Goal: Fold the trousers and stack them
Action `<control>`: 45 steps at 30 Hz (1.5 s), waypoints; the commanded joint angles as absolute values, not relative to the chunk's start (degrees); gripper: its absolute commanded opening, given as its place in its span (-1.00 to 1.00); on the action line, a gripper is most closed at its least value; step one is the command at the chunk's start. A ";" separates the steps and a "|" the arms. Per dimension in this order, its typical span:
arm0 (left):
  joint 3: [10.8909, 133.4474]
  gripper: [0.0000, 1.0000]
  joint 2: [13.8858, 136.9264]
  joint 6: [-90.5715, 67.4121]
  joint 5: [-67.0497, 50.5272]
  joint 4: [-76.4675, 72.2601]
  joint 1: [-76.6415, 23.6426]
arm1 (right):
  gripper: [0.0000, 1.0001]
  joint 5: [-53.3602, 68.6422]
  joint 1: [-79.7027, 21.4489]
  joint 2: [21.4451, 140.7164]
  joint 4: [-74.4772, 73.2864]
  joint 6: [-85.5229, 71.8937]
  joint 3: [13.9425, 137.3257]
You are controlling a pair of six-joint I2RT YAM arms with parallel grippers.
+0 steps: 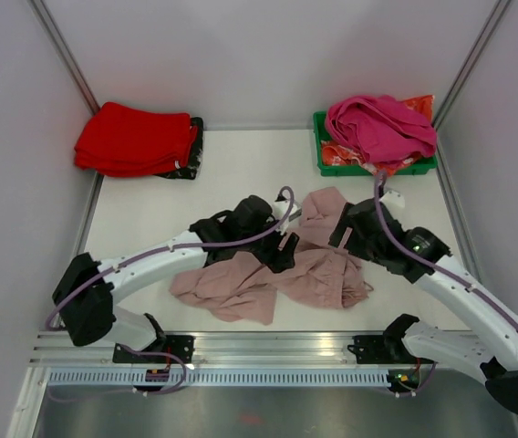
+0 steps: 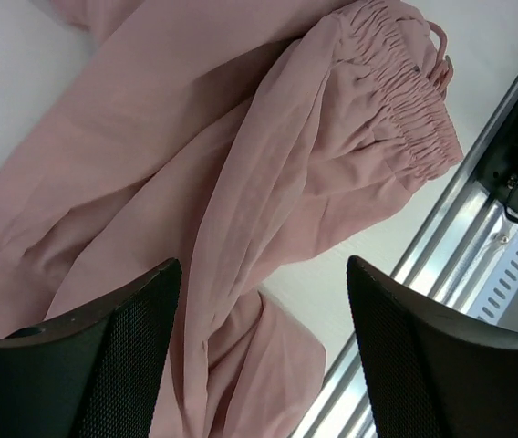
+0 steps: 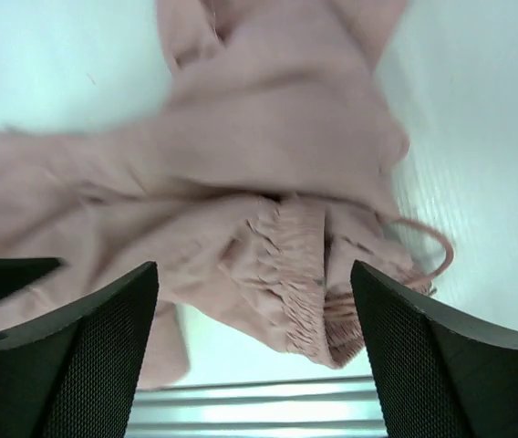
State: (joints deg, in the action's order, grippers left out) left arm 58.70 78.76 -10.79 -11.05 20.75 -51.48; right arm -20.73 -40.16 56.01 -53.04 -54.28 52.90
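Observation:
The pale pink trousers (image 1: 241, 285) lie crumpled in a heap on the white table near its front edge. My left gripper (image 1: 284, 252) hovers over the middle of the heap and my right gripper (image 1: 343, 241) over its right part. In the left wrist view the left gripper (image 2: 264, 356) is open, with loose folds of trousers (image 2: 195, 137) below and nothing pinched; the gathered waistband (image 2: 405, 100) lies at the upper right. The right gripper (image 3: 259, 356) is open above the trousers (image 3: 268, 155), with the elastic waistband (image 3: 300, 274) and a drawstring loop (image 3: 428, 242) underneath.
A stack of folded red garments (image 1: 136, 139) sits at the back left. A green bin (image 1: 332, 162) at the back right holds a magenta garment (image 1: 382, 128). A metal rail (image 1: 268, 349) runs along the front edge, and walls close in the sides and back.

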 commanded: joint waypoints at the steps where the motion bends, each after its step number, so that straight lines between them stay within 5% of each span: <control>1: 64.32 0.58 83.66 -4.05 -10.46 12.22 -53.70 | 0.84 -26.54 -36.83 54.76 -63.01 -51.59 60.98; 11: 67.50 0.54 100.54 1.23 -5.72 8.17 -56.87 | 0.86 -24.26 -27.16 51.25 -60.39 -49.49 59.06; 13: 67.24 0.35 101.86 0.70 -4.84 8.09 -56.87 | 0.86 -24.08 -26.90 50.89 -59.68 -48.26 59.33; 17: 65.40 -0.62 98.81 -2.01 -8.60 6.69 -56.87 | 0.86 -18.39 -26.89 49.75 -51.46 -44.13 56.88; 19: 64.26 -0.92 96.08 -2.72 -8.70 6.33 -56.78 | 0.85 -10.08 -26.81 49.48 -46.34 -41.33 54.33; 29: 52.65 -0.95 75.95 -9.05 -8.79 -1.39 -53.09 | 0.70 12.21 -26.89 47.37 -17.23 -32.19 40.43; 45: 51.76 -0.95 78.75 -11.08 -18.37 -4.84 -40.52 | 0.67 21.00 -27.07 43.94 -7.57 -28.39 34.12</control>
State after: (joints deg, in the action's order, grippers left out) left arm 49.76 78.08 -9.58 -13.54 -1.04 -42.35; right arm 18.20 -26.98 42.87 -10.87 -30.09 37.04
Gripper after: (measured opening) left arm 0.030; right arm 0.839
